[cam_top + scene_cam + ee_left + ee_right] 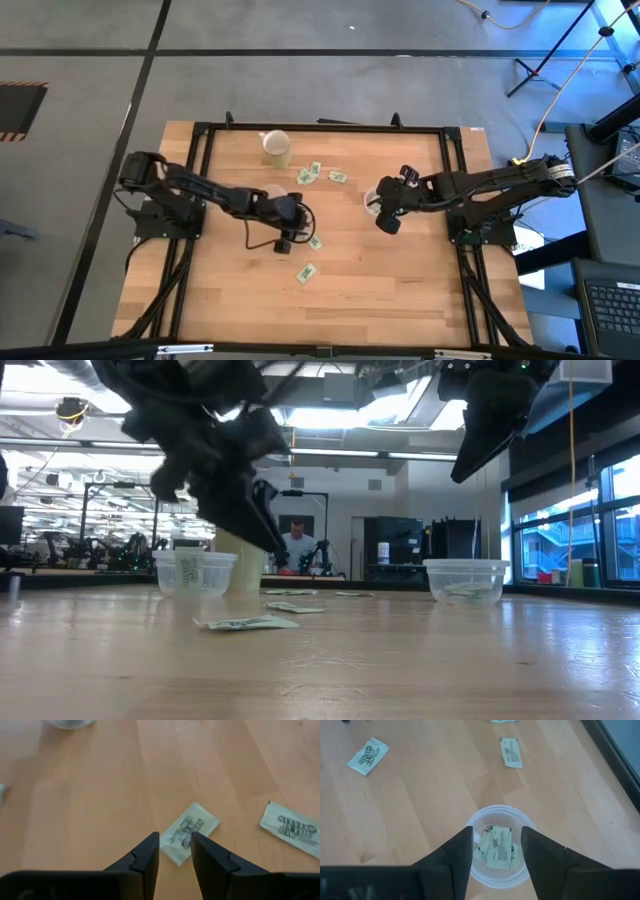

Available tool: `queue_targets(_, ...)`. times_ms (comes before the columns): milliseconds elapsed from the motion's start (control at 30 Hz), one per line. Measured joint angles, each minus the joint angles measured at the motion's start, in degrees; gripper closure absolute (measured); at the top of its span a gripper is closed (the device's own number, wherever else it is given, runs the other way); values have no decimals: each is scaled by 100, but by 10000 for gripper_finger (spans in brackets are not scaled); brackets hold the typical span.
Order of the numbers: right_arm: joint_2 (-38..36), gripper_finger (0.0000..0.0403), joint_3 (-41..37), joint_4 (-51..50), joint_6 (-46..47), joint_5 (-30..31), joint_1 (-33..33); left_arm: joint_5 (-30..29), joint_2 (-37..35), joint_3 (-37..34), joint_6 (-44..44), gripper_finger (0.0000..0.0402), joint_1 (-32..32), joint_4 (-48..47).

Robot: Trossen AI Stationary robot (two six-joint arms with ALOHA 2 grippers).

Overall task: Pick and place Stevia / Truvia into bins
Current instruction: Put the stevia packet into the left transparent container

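Bright overhead ceiling lights glaring in the low view, arms silhouetted and motion-blurred, soft table shadows, wrist views slightly soft

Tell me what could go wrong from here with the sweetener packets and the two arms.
The left gripper hangs open over a flat packet lying askew; the fingers may slide over it or pinch only a corner. A second packet lies close and could get nudged. The right gripper hangs open above a clear cup holding packets; coming down, it might tip that light cup.
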Motion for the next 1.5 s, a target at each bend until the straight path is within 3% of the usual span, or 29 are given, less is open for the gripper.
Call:
queue_targets(200, 0, 233, 0, 6, 17, -2, 0, 153, 609, 2, -148, 293, 8, 478)
queue_targets(633, 0, 233, 0, 10, 42, -2, 0, 113, 1172, 26, -499, 295, 10, 725)
queue_targets(833, 0, 233, 0, 9, 37, -4, 0, 114, 1164, 22, -547, 307, 10, 684)
queue_targets(1267, 0, 233, 0, 0, 24, -4, 0, 134, 1110, 7, -553, 384, 10, 600)
queue_targets(1500, 2, 233, -2, -35, 38, -4, 0, 276, 386, -29, -553, 398, 10, 64)
